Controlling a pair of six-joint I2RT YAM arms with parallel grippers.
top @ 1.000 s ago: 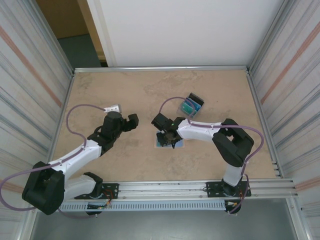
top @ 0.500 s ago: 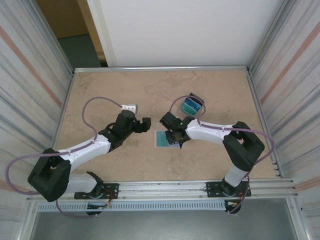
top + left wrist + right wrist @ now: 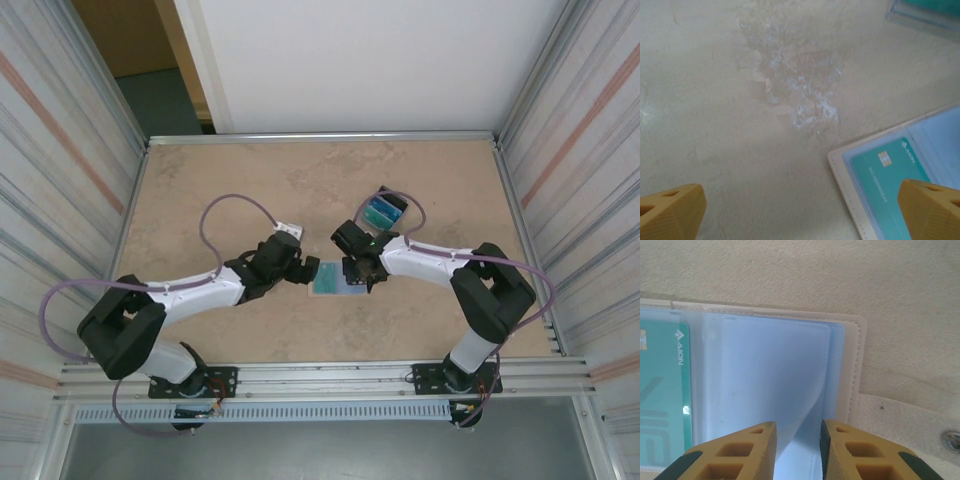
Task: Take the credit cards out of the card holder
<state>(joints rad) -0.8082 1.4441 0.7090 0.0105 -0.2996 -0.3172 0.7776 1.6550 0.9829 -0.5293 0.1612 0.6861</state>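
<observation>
A tan bench (image 3: 200,190) is seen from above, with two arms reaching in from 6 o'clock to meet near its centre. There the card holder (image 3: 328,279) lies open and flat. A clear tray (image 3: 383,210) of cards sits apart at its 1 o'clock.

The left fingers (image 3: 306,270) hover at the holder's 9 o'clock edge, spread wide and empty. The right fingers (image 3: 360,277) hang over its 3 o'clock half, drawn close with a narrow gap. A curled leaf of pale blue sleeve (image 3: 790,405) rises into that gap — whether it is gripped, I cannot tell. A teal credit card (image 3: 885,175) sits in the 9 o'clock pocket.

The step in hand looks like opening a pocket; no card is out of the holder. The next move likely calls for the left fingers to find the teal card's edge and draw it out, while the right fingers steady the holder.
</observation>
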